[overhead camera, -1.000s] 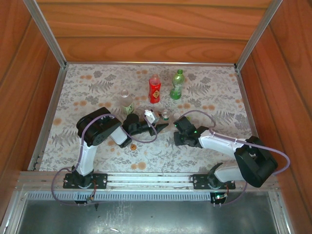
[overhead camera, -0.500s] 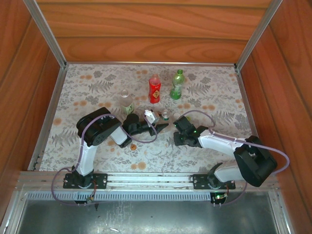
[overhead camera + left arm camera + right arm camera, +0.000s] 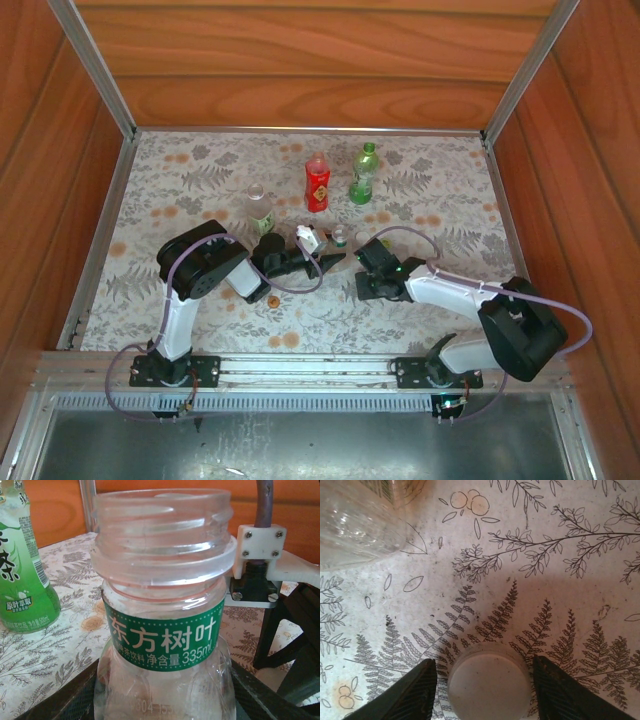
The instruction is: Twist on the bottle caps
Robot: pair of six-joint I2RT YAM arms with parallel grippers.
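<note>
My left gripper (image 3: 165,702) is shut on the body of a clear bottle with a green label (image 3: 162,630). The bottle stands upright and its threaded mouth is bare. In the top view this bottle (image 3: 340,237) is at the tip of the left gripper (image 3: 330,256). My right gripper (image 3: 485,680) points down at the cloth, open. A white cap (image 3: 489,690) lies flat between its fingers (image 3: 412,695), with a gap on each side. The right gripper (image 3: 370,268) sits just right of the held bottle, whose clear base (image 3: 360,525) is at the upper left of the right wrist view.
A red bottle (image 3: 317,183) and a green bottle (image 3: 364,175) stand upright behind the grippers; the green one (image 3: 22,580) is behind and slightly right of the held bottle. Another clear bottle (image 3: 259,210) stands at the back left. Wooden walls (image 3: 300,60) enclose the flowered cloth (image 3: 440,190).
The right arm has shifted very slightly over the white cap. The left arm and its bottle have not moved.
</note>
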